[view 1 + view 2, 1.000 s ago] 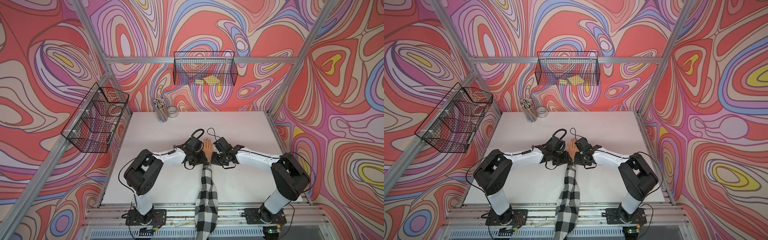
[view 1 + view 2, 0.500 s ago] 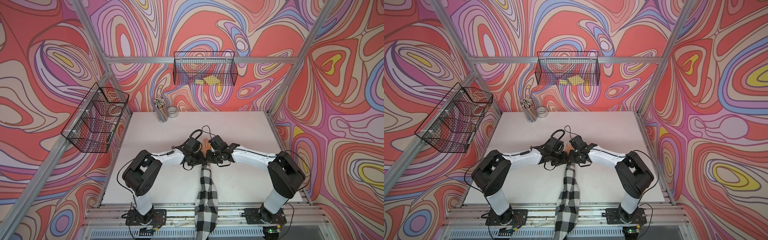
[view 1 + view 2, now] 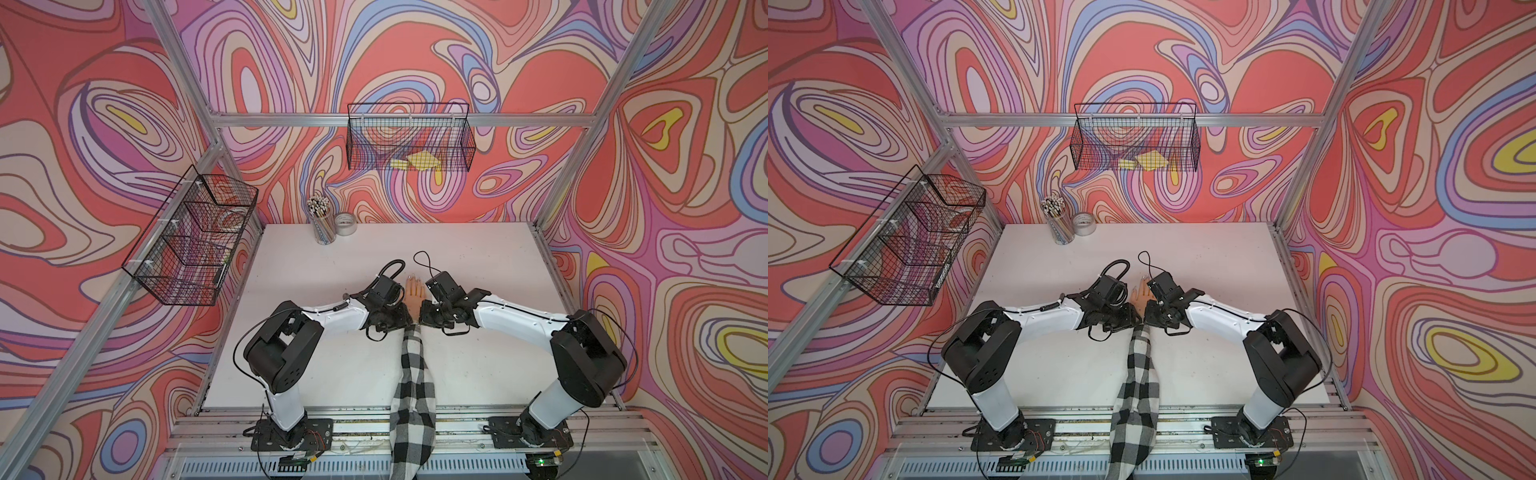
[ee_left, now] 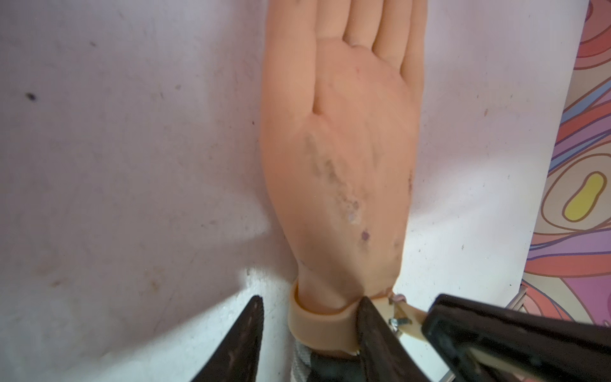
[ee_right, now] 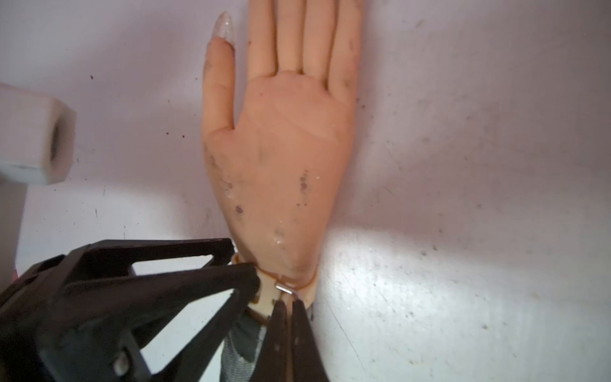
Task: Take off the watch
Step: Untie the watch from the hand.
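A mannequin hand (image 3: 414, 291) lies flat mid-table, its arm in a black-and-white plaid sleeve (image 3: 413, 374). The watch shows only as a beige strap (image 4: 320, 327) round the wrist, with a small metal buckle (image 5: 284, 287); its dial is hidden. My left gripper (image 4: 310, 299) straddles the thumb side of the wrist, partly open. One of its fingers (image 4: 373, 330) rests on the strap and the other stands clear over the table. My right gripper (image 5: 289, 302) is shut on the strap's loose end beside the buckle. In both top views the two grippers meet over the wrist.
At the table's back stand a pencil cup (image 3: 323, 224) and a tape roll (image 3: 345, 224). Wire baskets hang on the left wall (image 3: 191, 237) and the back wall (image 3: 409, 141). Cable loops (image 3: 422, 262) rise from both wrists near the hand's fingertips.
The right gripper has shifted slightly in toward the wrist. The left arm has hardly moved, its jaws open as before.
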Available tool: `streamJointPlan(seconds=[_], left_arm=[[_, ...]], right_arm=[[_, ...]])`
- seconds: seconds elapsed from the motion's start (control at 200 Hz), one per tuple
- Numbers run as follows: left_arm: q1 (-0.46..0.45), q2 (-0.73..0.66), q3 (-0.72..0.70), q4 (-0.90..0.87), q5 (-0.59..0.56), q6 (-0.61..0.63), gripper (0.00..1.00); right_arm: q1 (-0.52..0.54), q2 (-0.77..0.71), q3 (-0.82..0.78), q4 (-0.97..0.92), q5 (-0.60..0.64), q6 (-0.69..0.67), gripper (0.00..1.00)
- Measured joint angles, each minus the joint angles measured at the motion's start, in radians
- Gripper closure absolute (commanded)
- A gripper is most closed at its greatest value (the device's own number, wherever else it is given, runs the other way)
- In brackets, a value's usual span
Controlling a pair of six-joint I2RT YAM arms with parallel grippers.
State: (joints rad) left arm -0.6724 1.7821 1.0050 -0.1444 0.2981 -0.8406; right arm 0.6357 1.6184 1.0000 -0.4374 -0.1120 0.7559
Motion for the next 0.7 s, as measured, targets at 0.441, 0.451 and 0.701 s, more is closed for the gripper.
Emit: streamJointPlan(seconds=[0.441,0.451,0.701], left_arm=[[0.000,0.008,0.000,0.015,0.015,0.000,0.54],[0.000,0.009,0.000,0.016,0.015,0.000,0.54],[0.000,0.013,0.000,0.022,0.020,0.000,0.54]], right_arm=[[-0.009,0.060,-0.020,0.030,-0.002,-0.026,1.00],[-0.009,0.063,-0.019,0.030,-0.002,-0.027,1.00],[-0.016,0.093,0.002,0.023,-0.026,-0.037,1.00]])
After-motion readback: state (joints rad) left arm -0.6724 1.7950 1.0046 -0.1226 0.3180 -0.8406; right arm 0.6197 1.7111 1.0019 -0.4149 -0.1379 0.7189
